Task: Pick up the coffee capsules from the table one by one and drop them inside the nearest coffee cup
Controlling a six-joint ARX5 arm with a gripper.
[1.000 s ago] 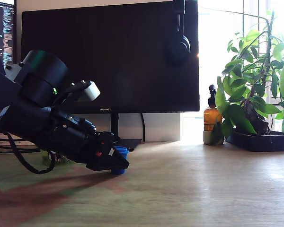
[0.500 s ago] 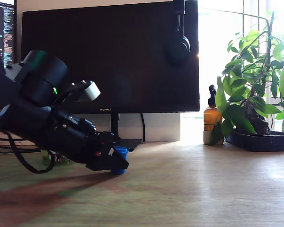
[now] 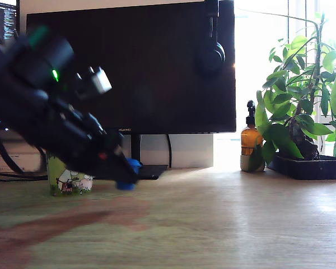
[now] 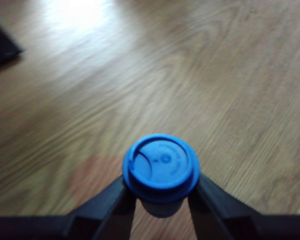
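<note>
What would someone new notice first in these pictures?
Probably the blurred black arm at the exterior view's left, its gripper with jaws shut on a bright blue capsule over the wooden table. Behind the arm stands a green mug; a big dark monitor fills the background.

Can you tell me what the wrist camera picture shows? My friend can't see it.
A small bright blue plastic capsule sits pinched between the two black fingers of the gripper, seen from above. Behind it stretches the light wooden table.
</note>
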